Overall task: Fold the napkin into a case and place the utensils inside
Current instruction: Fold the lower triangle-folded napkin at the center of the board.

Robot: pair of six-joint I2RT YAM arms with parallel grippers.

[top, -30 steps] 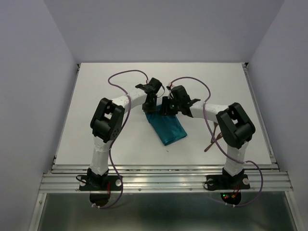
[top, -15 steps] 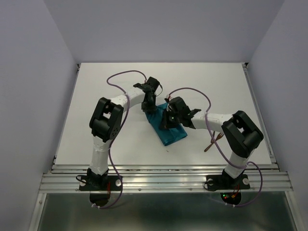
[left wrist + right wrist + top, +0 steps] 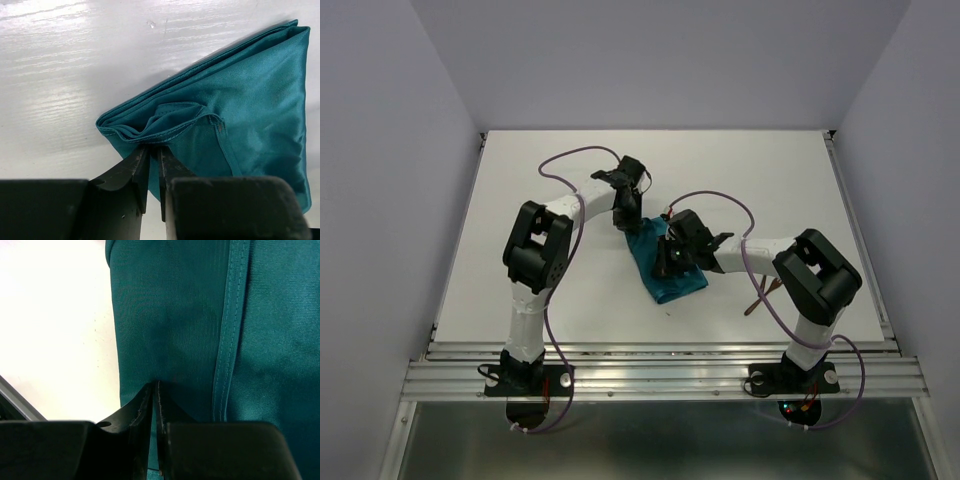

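Observation:
The teal napkin (image 3: 672,286) lies folded in layers on the white table (image 3: 770,180), near the middle. My left gripper (image 3: 629,222) is at its far left corner. In the left wrist view the left gripper (image 3: 154,148) is shut on the bunched hem of the napkin (image 3: 250,100). My right gripper (image 3: 665,264) is low over the cloth's middle. The right wrist view shows the right gripper (image 3: 155,384) shut on a layer of the napkin (image 3: 175,315) near its left edge. The reddish-brown utensils (image 3: 757,300) lie to the right, partly hidden behind the right arm.
A metal rail (image 3: 660,352) runs along the table's near edge, and pale walls close in the left, right and back. Purple cables (image 3: 570,160) loop above both arms. The right arm's elbow (image 3: 817,275) hangs over the utensils.
My right gripper came from the napkin's far end toward the near side and closed on the cloth. The left gripper stayed nearly in place, still holding the corner.

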